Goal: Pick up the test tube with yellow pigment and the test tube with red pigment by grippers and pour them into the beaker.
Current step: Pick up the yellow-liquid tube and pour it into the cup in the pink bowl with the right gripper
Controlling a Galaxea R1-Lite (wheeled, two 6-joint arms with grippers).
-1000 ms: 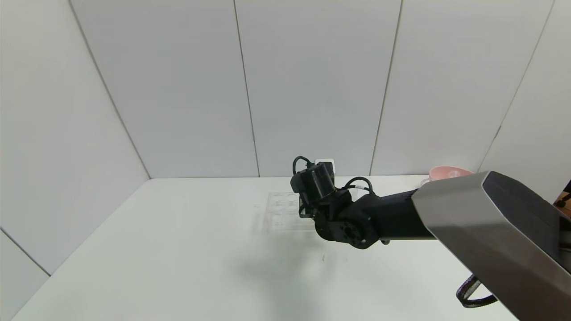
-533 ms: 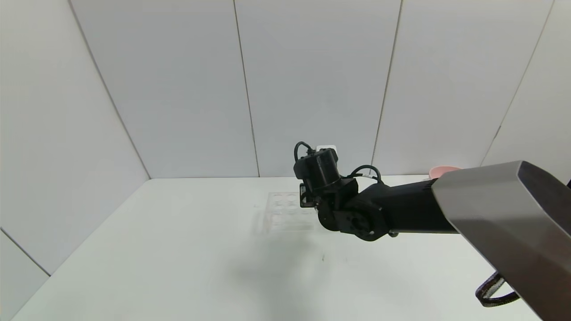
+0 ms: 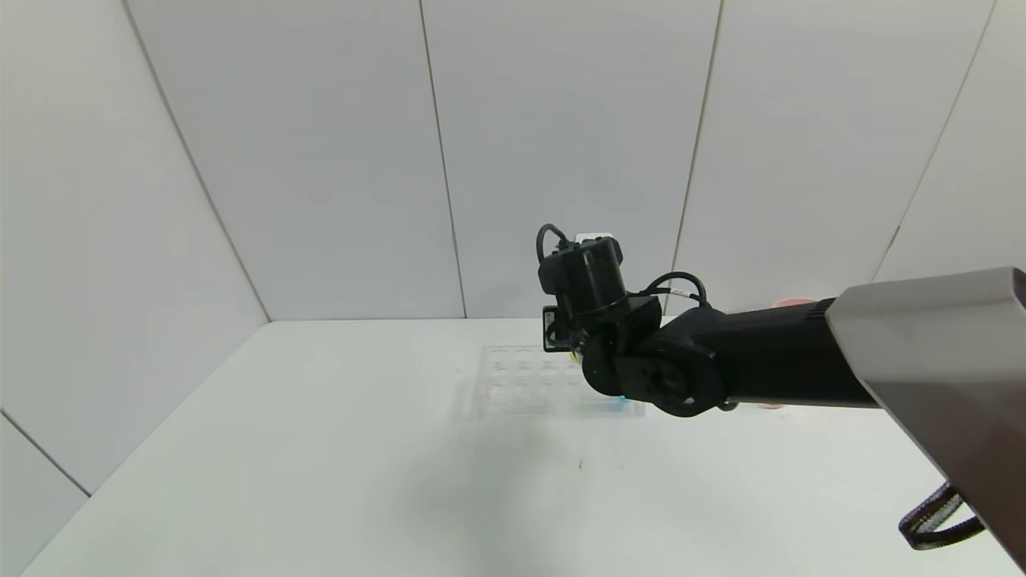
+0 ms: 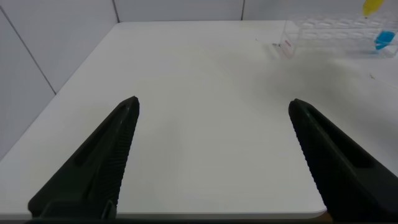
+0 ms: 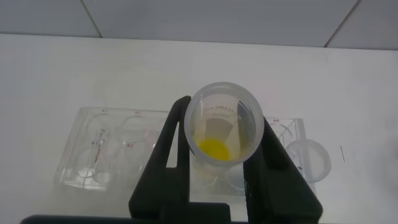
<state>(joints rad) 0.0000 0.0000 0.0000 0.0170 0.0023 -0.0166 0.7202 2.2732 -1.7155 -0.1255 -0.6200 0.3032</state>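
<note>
My right gripper (image 3: 559, 332) hangs above the clear tube rack (image 3: 521, 386), over its right part. In the right wrist view the right gripper (image 5: 222, 115) is shut on the test tube with yellow pigment (image 5: 214, 148), which I see from above, open mouth up and yellow liquid at the bottom. The yellow tube also shows at the far edge of the left wrist view (image 4: 372, 6). The red tube and the beaker are hidden behind the right arm in the head view. My left gripper (image 4: 212, 104) is open and empty, well above the table's near left part.
A blue-liquid tube (image 3: 616, 403) stands at the rack's right end and shows in the left wrist view (image 4: 384, 40). A pink bowl (image 3: 793, 303) peeks out behind the right arm. A clear round rim (image 5: 309, 158) sits by the rack's end. White walls enclose the table.
My right gripper has risen with the yellow tube in it. The rack and the blue tube now show below the arm.
</note>
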